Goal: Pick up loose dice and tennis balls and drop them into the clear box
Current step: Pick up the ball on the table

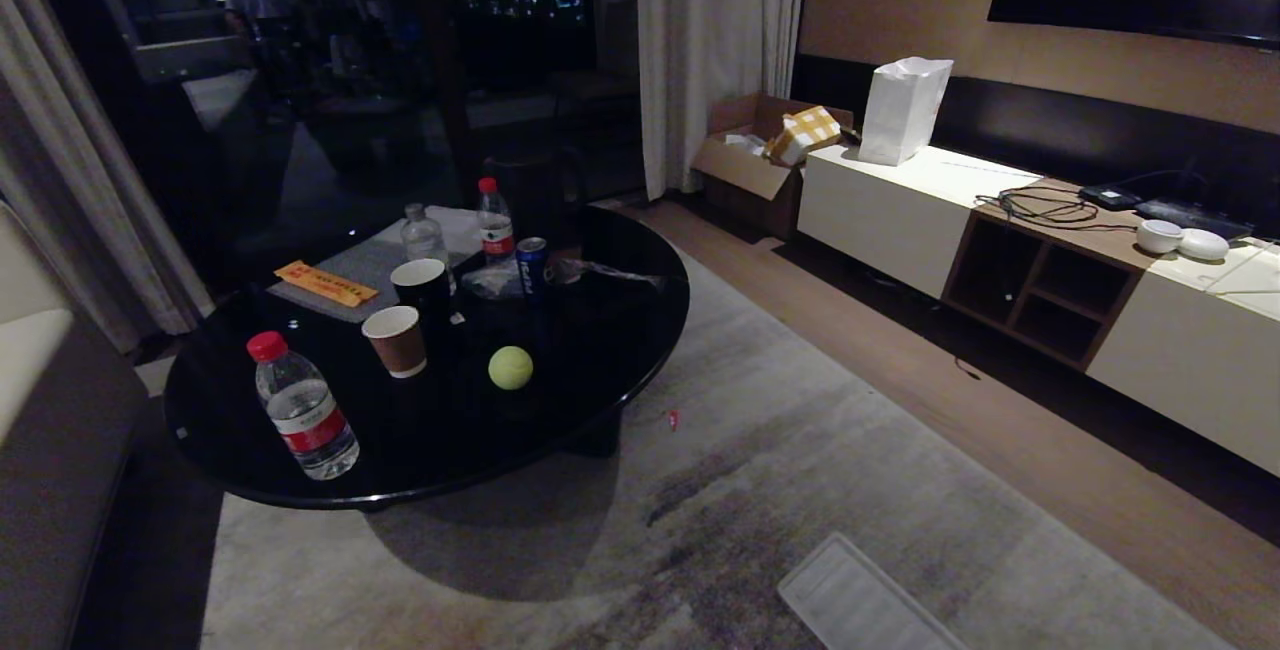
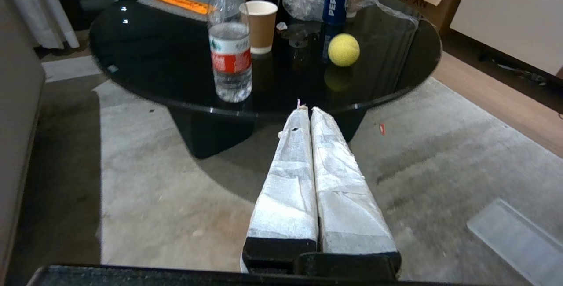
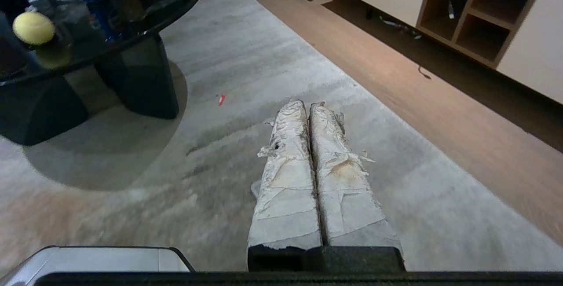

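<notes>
Both tape-wrapped grippers, left gripper [image 2: 309,109] and right gripper [image 3: 308,103], are hanging closed and empty over the grey carpet [image 1: 800,450], so reaching the round black glass table [image 1: 600,330] risks nudging the fuzzy yellow-green tennis ball [image 1: 510,367], sitting toward its five-o'clock edge, into rolling off.

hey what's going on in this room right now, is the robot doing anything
Nothing is being handled yet. Both claws, the left claw and the right claw, are shut, empty and hang over the rug, short of the round black table. One tennis ball lies loose on the table among bottles, cups and a can. No dice are in view; the clear box lies on the rug.
</notes>
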Controlling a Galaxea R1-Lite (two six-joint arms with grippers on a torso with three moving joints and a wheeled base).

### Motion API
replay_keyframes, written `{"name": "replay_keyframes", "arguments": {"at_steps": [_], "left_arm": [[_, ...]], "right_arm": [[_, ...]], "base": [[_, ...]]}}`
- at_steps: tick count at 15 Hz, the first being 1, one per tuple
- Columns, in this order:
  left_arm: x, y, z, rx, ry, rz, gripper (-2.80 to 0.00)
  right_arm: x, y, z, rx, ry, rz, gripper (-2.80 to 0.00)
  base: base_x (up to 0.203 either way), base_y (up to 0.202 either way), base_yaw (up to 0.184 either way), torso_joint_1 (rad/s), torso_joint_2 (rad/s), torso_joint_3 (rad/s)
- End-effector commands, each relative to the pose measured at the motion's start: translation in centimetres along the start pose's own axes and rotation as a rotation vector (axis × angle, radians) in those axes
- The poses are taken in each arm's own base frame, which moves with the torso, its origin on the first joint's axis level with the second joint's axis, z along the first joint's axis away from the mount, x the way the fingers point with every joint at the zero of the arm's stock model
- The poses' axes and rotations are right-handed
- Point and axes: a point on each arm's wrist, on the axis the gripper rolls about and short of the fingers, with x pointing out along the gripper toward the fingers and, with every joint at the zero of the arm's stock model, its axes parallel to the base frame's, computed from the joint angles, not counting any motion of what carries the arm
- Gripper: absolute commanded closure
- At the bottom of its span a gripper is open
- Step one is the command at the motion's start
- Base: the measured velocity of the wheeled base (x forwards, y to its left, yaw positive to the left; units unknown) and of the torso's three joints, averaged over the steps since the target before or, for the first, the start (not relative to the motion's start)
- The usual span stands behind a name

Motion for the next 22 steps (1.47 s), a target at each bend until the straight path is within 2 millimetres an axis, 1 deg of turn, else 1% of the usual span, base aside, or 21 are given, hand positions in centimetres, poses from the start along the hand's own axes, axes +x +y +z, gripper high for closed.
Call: {"name": "replay_keyframes", "arguments": {"at_steps": [1, 4, 11, 22], "left_arm": [[0.02, 0.0, -0.05, 0.0, 0.004, 0.001, 0.0], [0.02, 0.0, -0.05, 0.015, 0.005, -0.002, 0.0], [0.02, 0.0, -0.05, 0.015, 0.005, -0.002, 0.0], [0.02, 0.0, -0.05, 0.015, 0.005, -0.002, 0.0]], "right_arm": [[0.01, 0.0, 0.0, 0.0, 0.002, 0.0, 0.0], [0.01, 0.0, 0.0, 0.0, 0.002, 0.0, 0.0], [0.01, 0.0, 0.0, 0.0, 0.002, -0.001, 0.0], [0.01, 0.0, 0.0, 0.0, 0.002, -0.001, 0.0]], "base": [[0.184, 0.0, 0.0, 0.006, 0.0, 0.002], [0.161, 0.0, -0.001, 0.002, 0.0, 0.0], [0.0, 0.0, 0.0, 0.0, 0.0, 0.0], [-0.002, -0.007, 0.158, 0.002, 0.0, 0.001]]}}
